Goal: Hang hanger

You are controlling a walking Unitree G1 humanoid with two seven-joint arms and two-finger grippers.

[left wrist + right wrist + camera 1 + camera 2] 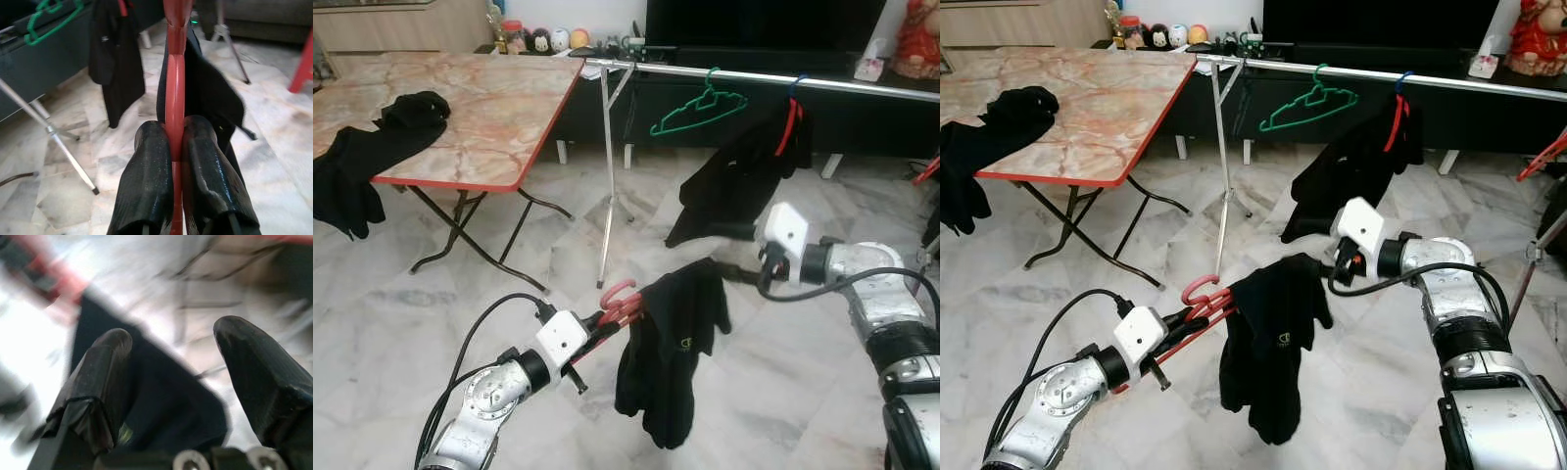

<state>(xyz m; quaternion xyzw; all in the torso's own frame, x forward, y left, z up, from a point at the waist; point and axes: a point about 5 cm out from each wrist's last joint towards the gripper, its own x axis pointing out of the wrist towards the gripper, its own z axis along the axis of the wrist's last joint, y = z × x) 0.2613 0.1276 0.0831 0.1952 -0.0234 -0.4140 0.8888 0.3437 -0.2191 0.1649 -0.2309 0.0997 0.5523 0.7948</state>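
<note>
Left gripper (pixel 607 326) is clamped on the red hanger (pixel 619 300), its 2 fingers (pixel 146 186) pinching the flat of the frame just below the hook. Black garment (pixel 671 343) is draped on that hanger and hangs low, near centre, between my arms. Right gripper (pixel 1332 262) sits at the garment's far right shoulder, fingers spread apart and gripping nothing; its wrist view is blurred.

My read: lift the hook above the rail (pixel 754 76), keep it square to the bar, then drop it into the gap between the green hanger (pixel 700 106) and the hung black top (pixel 734 181). Watch for garment swing.

Floor (pixel 558 245) is pale marble tile. Folding table (pixel 489 108) is far left with dark clothes (pixel 372 157) on it; the TV unit (pixel 754 29) is behind the rail.
</note>
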